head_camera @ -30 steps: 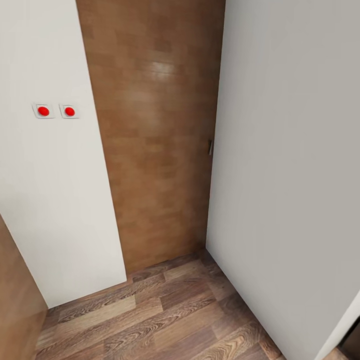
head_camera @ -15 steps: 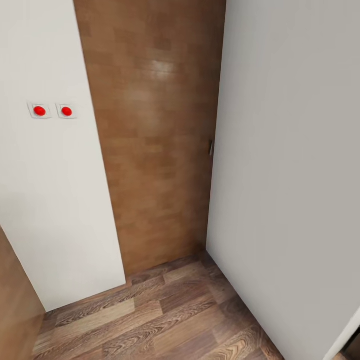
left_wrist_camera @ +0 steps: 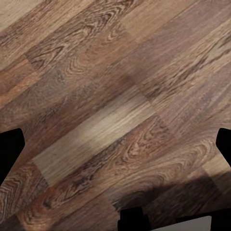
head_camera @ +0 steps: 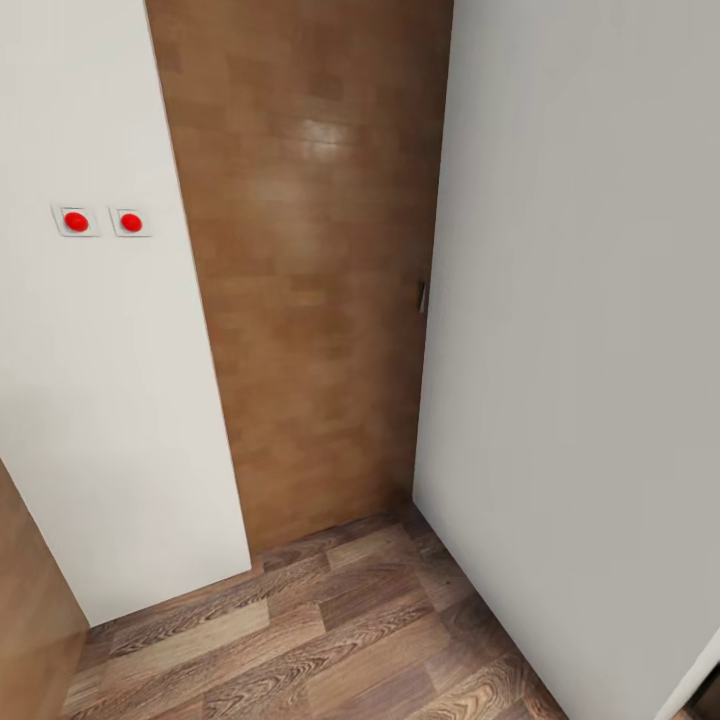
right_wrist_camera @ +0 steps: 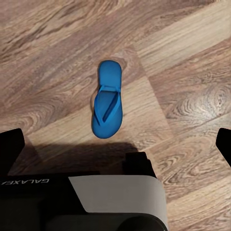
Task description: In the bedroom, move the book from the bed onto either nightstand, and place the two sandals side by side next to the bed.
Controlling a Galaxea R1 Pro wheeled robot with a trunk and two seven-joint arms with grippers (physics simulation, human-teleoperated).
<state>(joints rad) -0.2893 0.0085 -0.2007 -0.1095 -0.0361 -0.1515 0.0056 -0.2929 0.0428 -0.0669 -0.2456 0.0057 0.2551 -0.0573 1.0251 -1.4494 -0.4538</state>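
1. Where the head view looks forward and down, a brown wooden door (head_camera: 310, 280) stands between two white walls: a white wall panel (head_camera: 100, 380) on one side and a broad white wall (head_camera: 580, 350) on the other.
2. Two red round buttons (head_camera: 103, 221) sit side by side on small white plates on the white wall panel, near the door's edge.
3. A small dark metal fitting (head_camera: 422, 297) shows where the door meets the broad white wall.
4. Brown wood-plank floor (head_camera: 320, 630) runs up to the foot of the door and both walls.
5. Seen from the right wrist view, one bright blue sandal (right_wrist_camera: 108, 106) lies flat on the plank floor, strap side up, alone and touching nothing else.
6. A grey and black part of the robot's body (right_wrist_camera: 96, 202), lettered GALAXEA, shows near the sandal, and its shadow reaches the sandal's nearer end.
7. Dark fingertips of the right gripper (right_wrist_camera: 115, 144) stand well apart, holding nothing.
8. Seen from the left wrist view, the left gripper (left_wrist_camera: 115, 144) is likewise spread wide over bare plank floor, holding nothing.
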